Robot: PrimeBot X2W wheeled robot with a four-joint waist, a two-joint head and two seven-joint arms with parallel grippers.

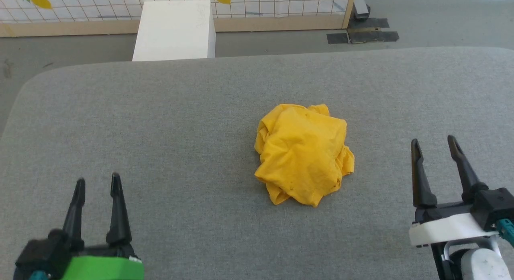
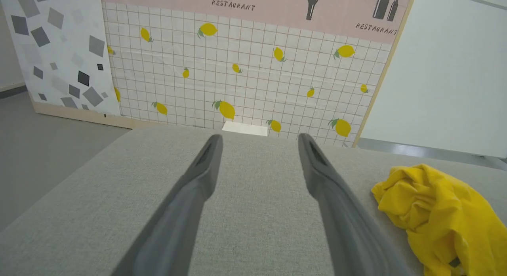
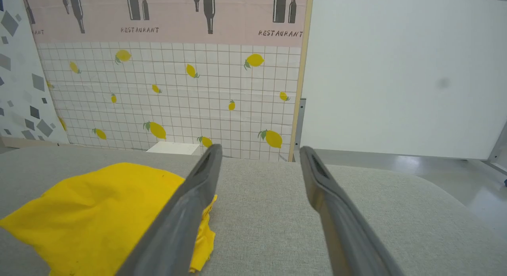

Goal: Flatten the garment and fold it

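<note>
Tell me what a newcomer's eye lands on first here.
A crumpled yellow garment lies heaped in the middle of the grey surface. The left gripper and right gripper flank it, both open and clear of it. A lemon-print wall stands beyond.

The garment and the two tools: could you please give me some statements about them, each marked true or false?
1. The garment lies crumpled on the grey surface. True.
2. The left tool is shut on the garment. False: it is open, empty and apart from it.
3. The right tool is open and empty. True.
4. In the head view, the garment lies to the left of both tools. False: it lies between them.
</note>
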